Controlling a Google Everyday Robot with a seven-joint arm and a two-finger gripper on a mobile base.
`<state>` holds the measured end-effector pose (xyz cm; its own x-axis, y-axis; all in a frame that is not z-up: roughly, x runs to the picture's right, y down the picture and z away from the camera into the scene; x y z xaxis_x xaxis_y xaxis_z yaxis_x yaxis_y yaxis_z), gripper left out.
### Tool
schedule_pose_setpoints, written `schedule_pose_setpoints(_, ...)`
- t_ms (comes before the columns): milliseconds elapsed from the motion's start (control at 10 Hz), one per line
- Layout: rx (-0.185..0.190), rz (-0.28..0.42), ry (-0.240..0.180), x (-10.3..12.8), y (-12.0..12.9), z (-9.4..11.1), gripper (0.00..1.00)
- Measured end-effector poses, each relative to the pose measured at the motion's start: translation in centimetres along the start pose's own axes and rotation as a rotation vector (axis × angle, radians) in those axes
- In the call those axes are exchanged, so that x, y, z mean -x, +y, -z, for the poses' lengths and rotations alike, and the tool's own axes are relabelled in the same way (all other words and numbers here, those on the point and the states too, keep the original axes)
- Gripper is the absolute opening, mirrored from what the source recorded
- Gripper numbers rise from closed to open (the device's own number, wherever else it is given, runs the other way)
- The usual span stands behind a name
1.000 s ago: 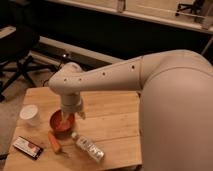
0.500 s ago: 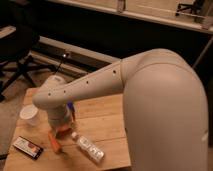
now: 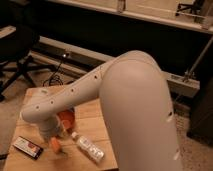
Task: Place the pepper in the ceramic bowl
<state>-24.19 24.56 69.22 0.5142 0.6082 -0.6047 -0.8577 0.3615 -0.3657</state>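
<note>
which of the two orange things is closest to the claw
The pepper, the slim one just below the claw, between the dark packet and clear bottle; the round ceramic bowl sits behind.

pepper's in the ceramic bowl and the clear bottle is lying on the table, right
No: the camera view shows the pepper outside the ceramic bowl, near the front edge of the table by the gripper. The clear bottle lies on the table.
</note>
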Motion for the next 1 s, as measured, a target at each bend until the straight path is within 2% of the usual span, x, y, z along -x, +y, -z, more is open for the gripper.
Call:
schedule_pose_setpoints(300, -0.013, 0.012, -0.046, 0.8, 0.6, -2.5, 0.65)
schedule_pose_setpoints(500, -0.013, 0.007, -0.067, 1.4, 0.9, -3.4, 0.65)
schedule_pose_setpoints(1000, 0.0, 0.037, -0.072, 2.2, 3.1, -5.2, 0.65)
